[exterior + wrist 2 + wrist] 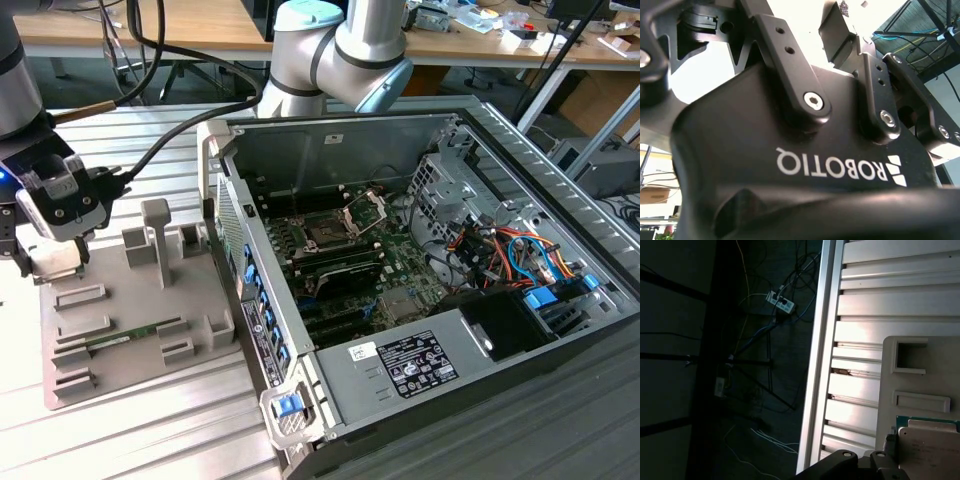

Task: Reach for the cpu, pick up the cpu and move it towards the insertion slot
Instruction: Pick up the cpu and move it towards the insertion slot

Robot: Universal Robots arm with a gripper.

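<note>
In the exterior view my gripper point(52, 260) hangs low over the far left corner of a grey fixture plate point(150, 300). Its black fingers sit on either side of the cpu point(56, 266), a pale square chip, and appear shut on it. In the first wrist view the cpu point(932, 450) is seen in front of the fixture with one dark finger point(889, 442) against its edge. I cannot tell if the chip is lifted. The insertion slot point(325, 232), a dark square socket with its silver frame swung open, lies inside the computer case far off toward the exterior view's right. The second wrist view looks at the gripper's black housing point(790, 150).
A green memory stick point(125, 338) lies on the fixture, and a grey upright post point(157, 235) stands between the gripper and the open computer case point(250, 320). Drive cage and cables point(490, 250) crowd the case's right. The slatted table edge point(815, 365) drops to a floor with cables.
</note>
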